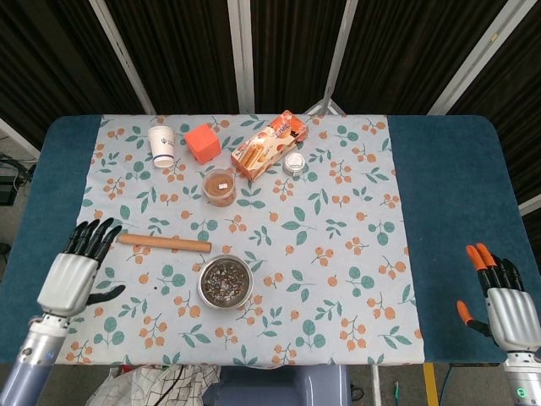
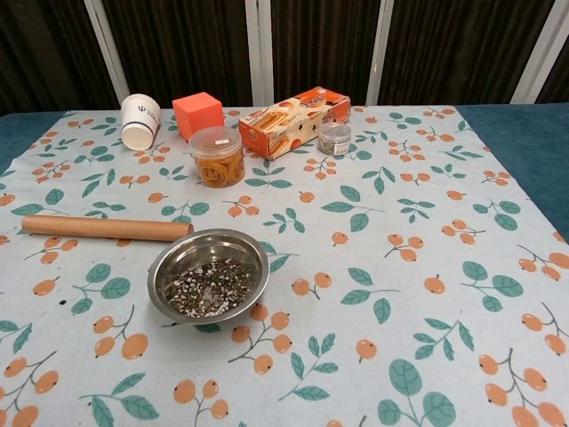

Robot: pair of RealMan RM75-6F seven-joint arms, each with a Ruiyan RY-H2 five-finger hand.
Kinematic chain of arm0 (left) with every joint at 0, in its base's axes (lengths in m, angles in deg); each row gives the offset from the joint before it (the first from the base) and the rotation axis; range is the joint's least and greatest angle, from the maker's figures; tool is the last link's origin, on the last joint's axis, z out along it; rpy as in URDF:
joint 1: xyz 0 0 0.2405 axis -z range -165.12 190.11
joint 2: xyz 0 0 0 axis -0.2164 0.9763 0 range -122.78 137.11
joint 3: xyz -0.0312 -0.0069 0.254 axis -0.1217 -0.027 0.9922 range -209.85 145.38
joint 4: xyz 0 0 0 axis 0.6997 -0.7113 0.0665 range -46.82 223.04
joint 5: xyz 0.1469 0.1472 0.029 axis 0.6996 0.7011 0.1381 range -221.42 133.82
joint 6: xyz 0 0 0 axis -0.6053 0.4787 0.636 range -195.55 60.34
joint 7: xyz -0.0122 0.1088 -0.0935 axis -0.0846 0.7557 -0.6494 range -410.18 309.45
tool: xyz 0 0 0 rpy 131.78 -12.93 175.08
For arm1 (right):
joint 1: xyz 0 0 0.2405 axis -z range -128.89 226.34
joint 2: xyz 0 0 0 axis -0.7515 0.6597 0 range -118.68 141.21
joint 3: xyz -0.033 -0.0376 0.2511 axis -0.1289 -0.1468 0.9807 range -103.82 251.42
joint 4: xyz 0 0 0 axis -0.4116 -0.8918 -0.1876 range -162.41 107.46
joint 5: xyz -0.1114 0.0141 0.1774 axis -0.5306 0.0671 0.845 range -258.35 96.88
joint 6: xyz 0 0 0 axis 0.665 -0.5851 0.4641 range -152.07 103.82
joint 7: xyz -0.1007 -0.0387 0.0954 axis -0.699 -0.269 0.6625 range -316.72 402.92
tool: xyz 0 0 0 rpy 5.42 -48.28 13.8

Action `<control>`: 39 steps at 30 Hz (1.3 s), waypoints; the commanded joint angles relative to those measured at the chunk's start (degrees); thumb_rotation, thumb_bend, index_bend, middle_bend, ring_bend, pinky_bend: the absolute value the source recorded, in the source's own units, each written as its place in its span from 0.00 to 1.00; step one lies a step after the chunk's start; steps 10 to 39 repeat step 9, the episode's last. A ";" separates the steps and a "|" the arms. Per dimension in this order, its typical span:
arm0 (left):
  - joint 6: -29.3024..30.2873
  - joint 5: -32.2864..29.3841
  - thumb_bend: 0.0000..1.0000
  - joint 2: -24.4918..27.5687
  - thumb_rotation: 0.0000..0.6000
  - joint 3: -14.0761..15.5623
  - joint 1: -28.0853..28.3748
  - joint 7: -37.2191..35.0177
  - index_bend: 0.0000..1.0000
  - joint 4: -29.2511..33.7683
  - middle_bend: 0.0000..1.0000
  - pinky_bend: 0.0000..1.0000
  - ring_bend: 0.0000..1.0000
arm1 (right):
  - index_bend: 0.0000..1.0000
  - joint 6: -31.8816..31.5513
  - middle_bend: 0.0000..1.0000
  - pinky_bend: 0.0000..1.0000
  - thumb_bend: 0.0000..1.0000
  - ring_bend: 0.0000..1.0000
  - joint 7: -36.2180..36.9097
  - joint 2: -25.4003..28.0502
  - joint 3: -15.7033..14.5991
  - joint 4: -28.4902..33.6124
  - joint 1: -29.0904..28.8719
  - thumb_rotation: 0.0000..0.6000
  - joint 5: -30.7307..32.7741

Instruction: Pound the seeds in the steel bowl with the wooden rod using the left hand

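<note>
Dark vertical slats with pale metal bars close off the room behind a blue table (image 1: pixel 448 169) spread with a floral cloth (image 1: pixel 338 254) of orange berries and green leaves. On that cloth the wooden rod (image 1: pixel 164 244) lies flat just beyond the steel bowl (image 1: pixel 225 282) of seeds (image 2: pixel 212 288), apart from the left hand (image 1: pixel 74 272), which hangs off the cloth's left edge with fingers spread and nothing in them. At the near right corner, the right hand (image 1: pixel 505 306) rests equally open and empty, well apart from both.
</note>
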 commanded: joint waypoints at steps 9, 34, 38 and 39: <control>10.34 6.41 0.05 0.64 1.00 4.31 -9.88 -6.85 0.02 -12.22 0.00 0.00 0.00 | 0.00 -1.99 0.00 0.00 0.37 0.00 -0.80 -1.28 -0.10 -1.16 0.10 1.00 -2.51; 10.34 6.41 0.05 0.64 1.00 4.31 -9.88 -6.85 0.02 -12.22 0.00 0.00 0.00 | 0.00 -1.99 0.00 0.00 0.37 0.00 -0.80 -1.28 -0.10 -1.16 0.10 1.00 -2.51; 10.34 6.41 0.05 0.64 1.00 4.31 -9.88 -6.85 0.02 -12.22 0.00 0.00 0.00 | 0.00 -1.99 0.00 0.00 0.37 0.00 -0.80 -1.28 -0.10 -1.16 0.10 1.00 -2.51; 10.34 6.41 0.05 0.64 1.00 4.31 -9.88 -6.85 0.02 -12.22 0.00 0.00 0.00 | 0.00 -1.99 0.00 0.00 0.37 0.00 -0.80 -1.28 -0.10 -1.16 0.10 1.00 -2.51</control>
